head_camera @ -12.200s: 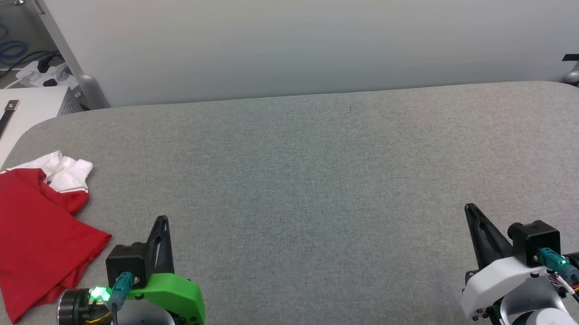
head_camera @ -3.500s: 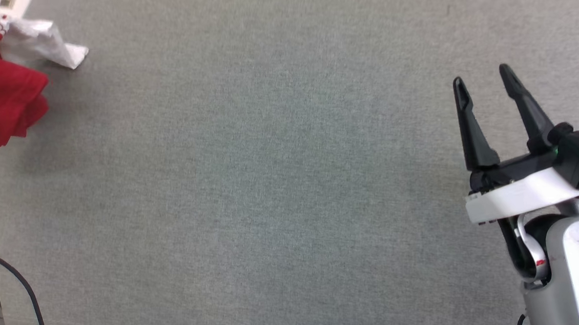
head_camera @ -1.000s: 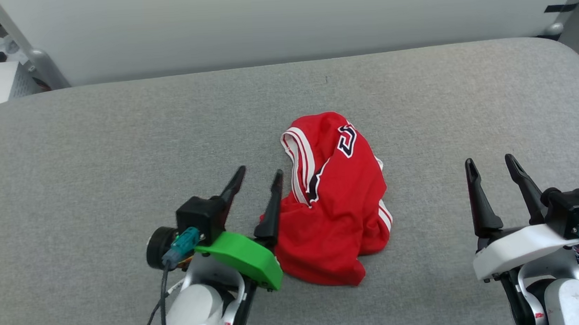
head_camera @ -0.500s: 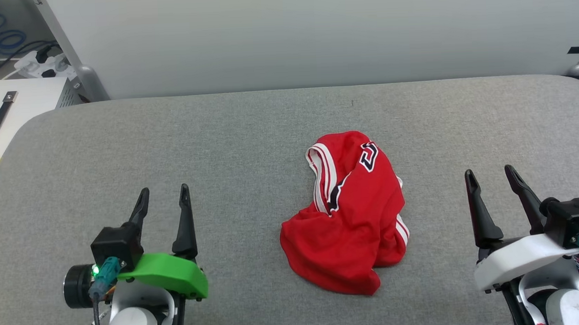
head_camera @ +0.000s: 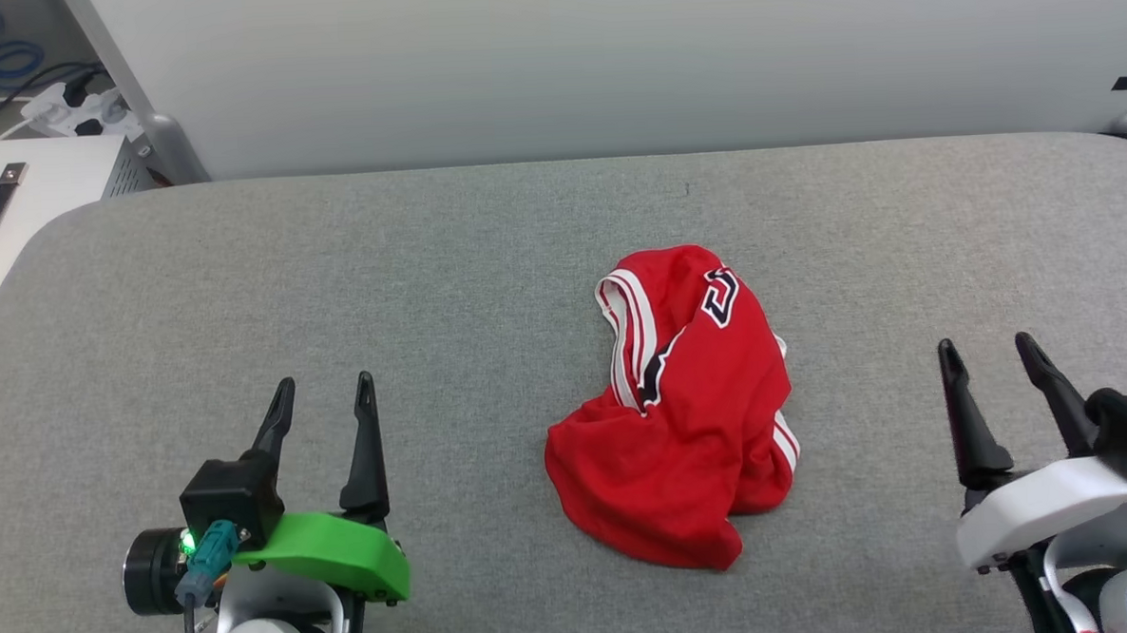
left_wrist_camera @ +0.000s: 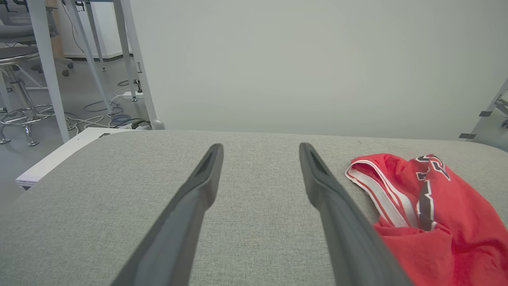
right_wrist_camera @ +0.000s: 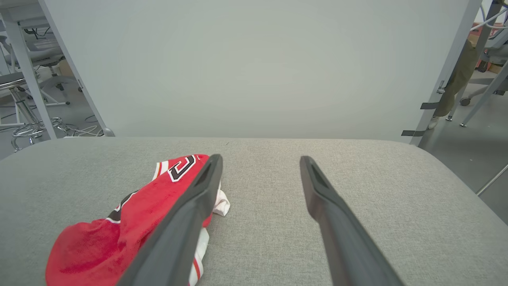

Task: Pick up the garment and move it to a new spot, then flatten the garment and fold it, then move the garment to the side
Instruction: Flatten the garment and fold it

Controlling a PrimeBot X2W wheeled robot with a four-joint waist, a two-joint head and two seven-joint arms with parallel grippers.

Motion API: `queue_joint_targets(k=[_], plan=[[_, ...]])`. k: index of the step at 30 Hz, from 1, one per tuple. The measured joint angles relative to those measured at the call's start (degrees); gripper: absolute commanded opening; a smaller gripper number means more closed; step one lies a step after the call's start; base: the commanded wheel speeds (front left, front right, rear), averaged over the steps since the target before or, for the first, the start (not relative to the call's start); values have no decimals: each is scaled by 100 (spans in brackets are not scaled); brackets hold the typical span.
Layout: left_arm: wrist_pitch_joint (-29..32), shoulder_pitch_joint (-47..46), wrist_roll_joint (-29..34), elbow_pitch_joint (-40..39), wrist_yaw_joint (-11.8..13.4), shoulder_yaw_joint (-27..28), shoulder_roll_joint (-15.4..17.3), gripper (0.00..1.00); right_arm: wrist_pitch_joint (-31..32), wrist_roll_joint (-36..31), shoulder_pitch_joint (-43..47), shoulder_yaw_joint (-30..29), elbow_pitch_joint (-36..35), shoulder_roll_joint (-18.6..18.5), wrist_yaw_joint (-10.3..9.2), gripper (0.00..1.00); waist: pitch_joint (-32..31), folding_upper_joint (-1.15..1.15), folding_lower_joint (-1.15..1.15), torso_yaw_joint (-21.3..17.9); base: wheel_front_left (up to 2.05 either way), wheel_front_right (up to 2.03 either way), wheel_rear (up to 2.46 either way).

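Jaws are wide open and empty on our left gripper (head_camera: 325, 378) and right gripper (head_camera: 984, 340), and the garment (head_camera: 682, 416) sits bunched mid padded table (head_camera: 428, 265) between them, long axis running near edge to far, slightly closer to the right.

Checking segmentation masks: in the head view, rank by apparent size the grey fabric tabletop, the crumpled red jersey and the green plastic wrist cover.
Grey fabric tabletop
crumpled red jersey
green plastic wrist cover, smallest despite being nearer the camera
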Motion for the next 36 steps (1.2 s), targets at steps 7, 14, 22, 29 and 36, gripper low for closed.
queue_joint_targets(k=[7, 14, 22, 29, 36], plan=[[-53, -154, 0, -36, 15, -112, -107, 100, 465, 478, -487, -597, 567, -421, -1, 100, 285, 0, 0, 96, 0, 0, 0], [-205, -422, 0, 3, 23, -189, -207, 100, 1191, 1003, -1382, -414, 1235, -1028, -1, 100, 669, 0, 0, 262, 0, 0, 0], [-382, -817, 2, 136, -3, -318, -370, 100, 2159, 1735, -2501, 958, 1836, -1657, -1, 100, 1090, 0, 0, 555, 0, 0, 0], [-522, -954, 2, 238, -9, -393, -510, 100, 2588, 2260, -3291, 2294, 2381, -2006, -1, 100, 1417, 0, 1, 832, 0, 0, 0], [-617, -1083, 2, 372, -10, -438, -576, 100, 3206, 2839, -3686, 3336, 2954, -2312, -4, 100, 1731, 0, 1, 1061, 0, 0, 0]])
